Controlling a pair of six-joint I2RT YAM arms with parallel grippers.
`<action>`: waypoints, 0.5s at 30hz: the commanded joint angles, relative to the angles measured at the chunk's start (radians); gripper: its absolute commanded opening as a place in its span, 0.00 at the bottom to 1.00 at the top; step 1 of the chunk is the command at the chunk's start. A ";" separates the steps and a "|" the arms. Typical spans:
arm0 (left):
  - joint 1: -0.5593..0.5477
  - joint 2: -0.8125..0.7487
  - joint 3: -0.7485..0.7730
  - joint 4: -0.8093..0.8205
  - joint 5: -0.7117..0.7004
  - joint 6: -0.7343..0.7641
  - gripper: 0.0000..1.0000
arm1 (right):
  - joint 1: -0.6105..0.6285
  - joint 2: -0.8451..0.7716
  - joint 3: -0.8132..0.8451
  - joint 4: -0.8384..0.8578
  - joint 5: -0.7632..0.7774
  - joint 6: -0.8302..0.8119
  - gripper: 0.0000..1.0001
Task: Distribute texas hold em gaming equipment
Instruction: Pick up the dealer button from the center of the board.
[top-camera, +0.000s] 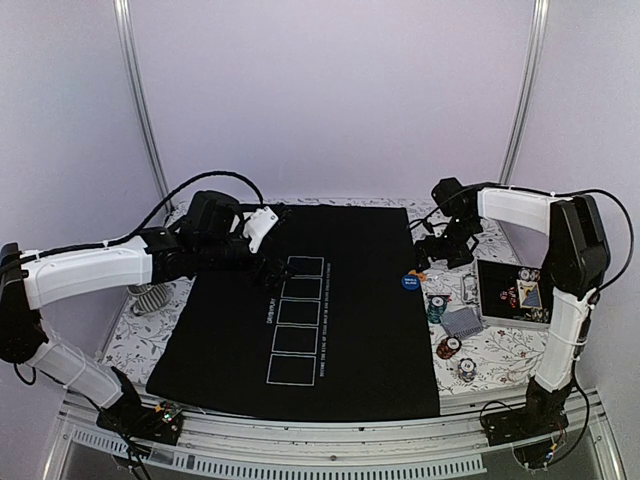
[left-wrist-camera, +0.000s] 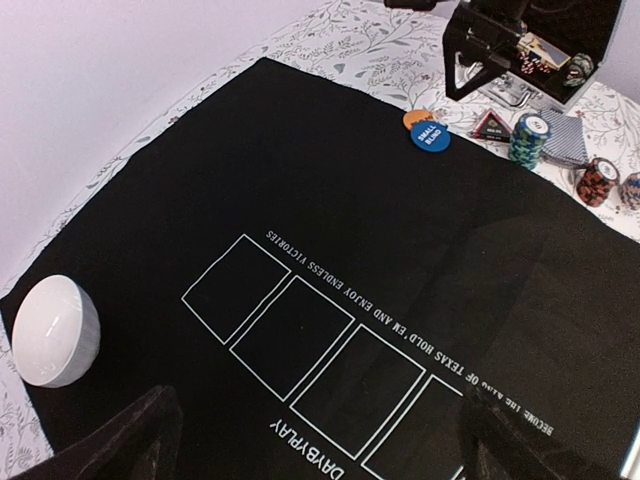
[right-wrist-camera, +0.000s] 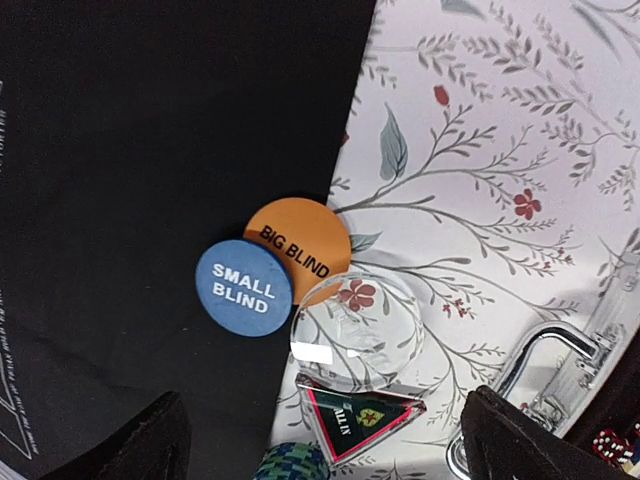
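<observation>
Three chip stacks (top-camera: 436, 307) (top-camera: 452, 347) (top-camera: 467, 370), three discs (right-wrist-camera: 243, 287) (right-wrist-camera: 305, 235) (right-wrist-camera: 358, 330)

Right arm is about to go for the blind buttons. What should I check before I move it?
1. ok: the right gripper is open and empty.
2. ok: the small blind disc is in view, on the edge of the mat.
3. not ok: the discs do not lie apart; the small blind disc overlaps the big blind disc, and a clear disc sits right against them.
4. ok: the left gripper is open, far off over the mat's rectangles.
5. cannot tell: the right gripper's height above the discs.
</observation>
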 joint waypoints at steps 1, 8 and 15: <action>-0.003 -0.004 -0.009 0.007 -0.004 0.007 0.98 | 0.000 0.102 0.062 -0.044 0.011 -0.058 0.96; -0.003 -0.008 -0.014 0.010 -0.002 0.008 0.98 | 0.001 0.204 0.107 -0.053 0.008 -0.079 0.90; -0.002 -0.012 -0.016 0.011 -0.005 0.009 0.98 | -0.002 0.237 0.108 -0.077 0.079 -0.086 0.83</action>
